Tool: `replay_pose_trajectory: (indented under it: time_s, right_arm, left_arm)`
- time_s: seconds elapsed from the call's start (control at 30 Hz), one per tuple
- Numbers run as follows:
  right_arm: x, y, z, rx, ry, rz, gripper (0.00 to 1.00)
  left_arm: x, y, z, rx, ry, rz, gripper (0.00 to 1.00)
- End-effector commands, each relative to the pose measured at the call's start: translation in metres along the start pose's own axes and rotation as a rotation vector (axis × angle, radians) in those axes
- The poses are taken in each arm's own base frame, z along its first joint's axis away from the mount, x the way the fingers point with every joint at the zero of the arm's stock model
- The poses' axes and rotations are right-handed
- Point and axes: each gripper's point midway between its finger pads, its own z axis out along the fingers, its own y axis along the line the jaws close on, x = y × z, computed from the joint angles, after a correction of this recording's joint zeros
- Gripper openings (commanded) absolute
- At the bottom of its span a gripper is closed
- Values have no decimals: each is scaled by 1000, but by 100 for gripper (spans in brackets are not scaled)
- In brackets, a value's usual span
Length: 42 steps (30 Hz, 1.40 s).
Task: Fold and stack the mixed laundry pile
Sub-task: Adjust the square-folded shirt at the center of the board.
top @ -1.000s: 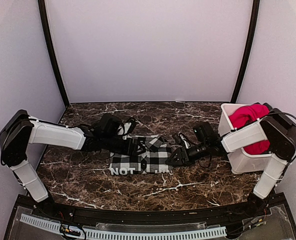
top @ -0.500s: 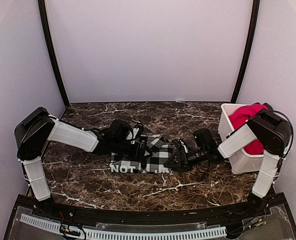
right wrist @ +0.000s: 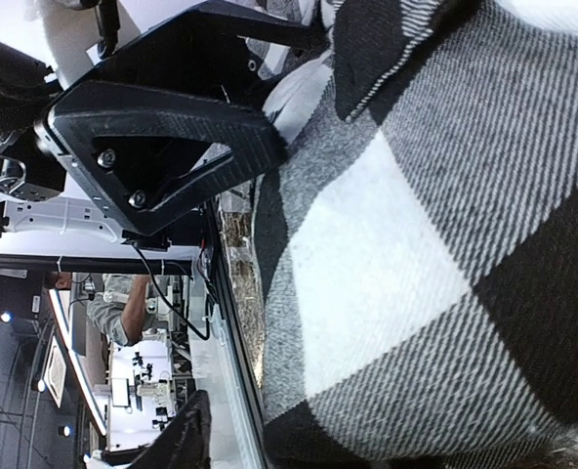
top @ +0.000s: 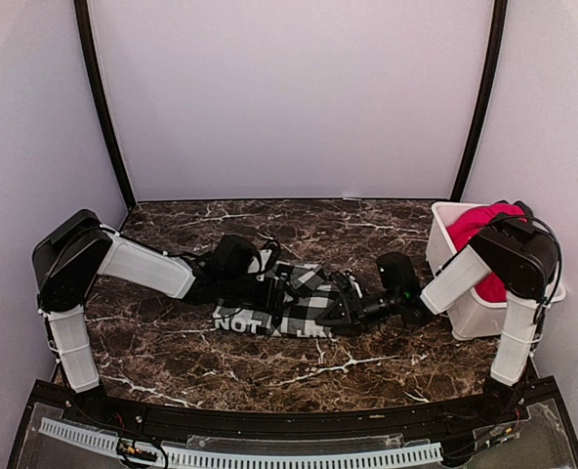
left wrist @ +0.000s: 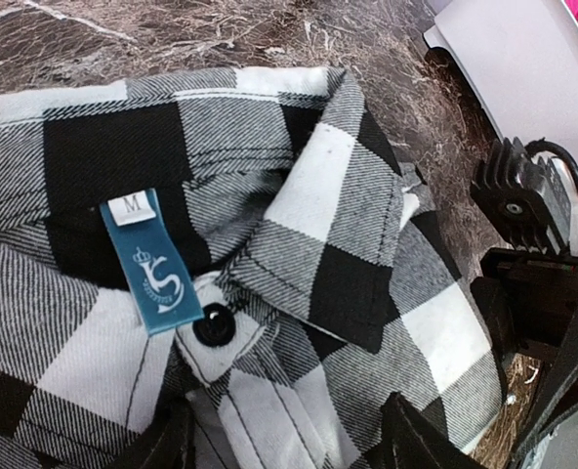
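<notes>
Dark marbled bench (top: 172,342) in a pale booth. A checked shirt (top: 304,303) lies mid-bench, both arms low on it. Left pincer (left wrist: 289,445) stands apart over the collar; whether the right pincer (top: 340,311) is apart or clamped cannot be told. Shirt folding seems in hand; next, an edge needs gripping and drawing across. The red garment (top: 479,230) sits in the white bin (top: 484,318).

the white-and-black left arm (top: 147,269) and right arm (top: 457,278) stretch low, inward; the left black two-finger gripper (top: 277,293) is spread, the right black two-finger gripper (top: 341,310) unclear.

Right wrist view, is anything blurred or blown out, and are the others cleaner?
Right wrist view: checked shirt weave sharp, room behind bright and partly washed out. Left wrist view: collar label crisp, white bin glares. Top external view: even, soft light.
</notes>
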Motion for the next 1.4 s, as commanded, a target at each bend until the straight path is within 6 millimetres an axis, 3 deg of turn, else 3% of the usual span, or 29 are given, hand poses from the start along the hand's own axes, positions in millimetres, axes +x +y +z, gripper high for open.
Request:
replay_pose_trajectory:
  time_s: [0.0, 0.13, 0.37, 0.5, 0.63, 0.77, 0.83, 1.1, 1.23, 1.37]
  right_arm:
    - [7, 30, 4, -85, 43, -72, 39]
    - [26, 31, 5, -83, 82, -50, 29]
    - [56, 8, 16, -20, 135, -17, 21]
    - [52, -4, 21, 27, 109, -48, 19]
    - [41, -4, 25, 36, 74, -70, 18]
    - [34, -12, 25, 87, 44, -32, 7]
    - [33, -21, 21, 128, 32, 2, 0]
    - [41, -25, -2, 260, 43, -3, 0]
    - [49, -37, -22, 386, 72, 8, 0]
    - [44, -44, -36, 471, 93, -24, 0]
  left_arm:
    - [29, 31, 8, -111, 63, -61, 64]
    - [33, 39, 9, -141, 70, -90, 62]
    - [35, 47, 10, -158, 75, -136, 59]
    - [37, 48, 11, -154, 80, -141, 59]
    - [39, 49, 11, -154, 86, -143, 59]
    - [41, 51, 10, -163, 90, -160, 57]
    - [40, 50, 8, -160, 87, -171, 57]
    - [34, 54, -9, -201, 55, -189, 56]
    - [32, 62, -17, -232, 41, -212, 54]
    - [23, 43, -22, -146, 13, -177, 64]
